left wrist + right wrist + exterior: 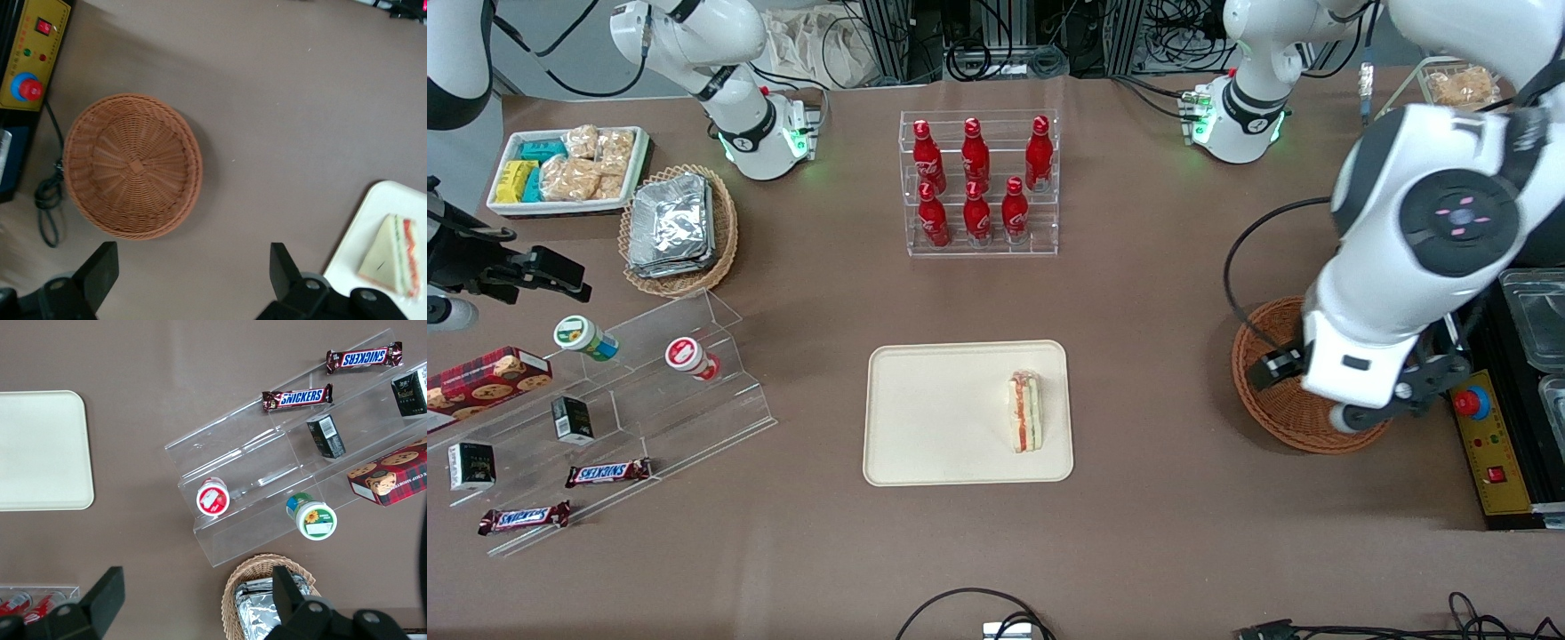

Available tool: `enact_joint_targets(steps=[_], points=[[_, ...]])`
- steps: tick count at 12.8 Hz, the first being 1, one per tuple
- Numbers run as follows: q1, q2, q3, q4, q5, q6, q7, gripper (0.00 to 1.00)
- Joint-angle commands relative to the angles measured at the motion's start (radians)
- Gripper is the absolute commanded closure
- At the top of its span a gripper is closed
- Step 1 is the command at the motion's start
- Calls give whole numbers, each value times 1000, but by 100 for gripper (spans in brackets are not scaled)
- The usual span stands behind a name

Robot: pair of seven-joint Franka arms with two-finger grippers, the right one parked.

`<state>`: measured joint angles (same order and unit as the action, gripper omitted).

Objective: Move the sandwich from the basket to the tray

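1. The brown desk (1138,293) carries everything here, with the cream tray (947,418) lying flat near its middle.
2. Farther from the front camera than the tray stands a clear rack of red bottles (978,182).
3. Well away from the tray, toward the working arm's end, sits the reddish-brown basket (1267,404); the gripper (190,270) hangs over the desk by it, fingers (100,270) spread wide.
4. Well off from the tray, toward the parked arm's end: a clear stepped stand (658,391), a tan basket of foil packets (679,228), and a white snack tray (567,169).

Gripper (190,277) aloft, fingers (100,270) apart
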<state>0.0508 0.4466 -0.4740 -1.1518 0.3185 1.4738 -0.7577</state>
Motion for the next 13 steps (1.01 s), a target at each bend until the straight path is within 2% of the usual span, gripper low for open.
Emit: enact_joint_targets(steps=[1,6,9,11,13], points=[[47,-113,18,-113,-70,-3,101,0],[38,-311,219,-282,-235,26,345,0],[27,-417,325,-365,-277,23,523,0],[26,-459,365,-379,-288,13,633,0],[26,-485,377,-390,-303,5,663,0]])
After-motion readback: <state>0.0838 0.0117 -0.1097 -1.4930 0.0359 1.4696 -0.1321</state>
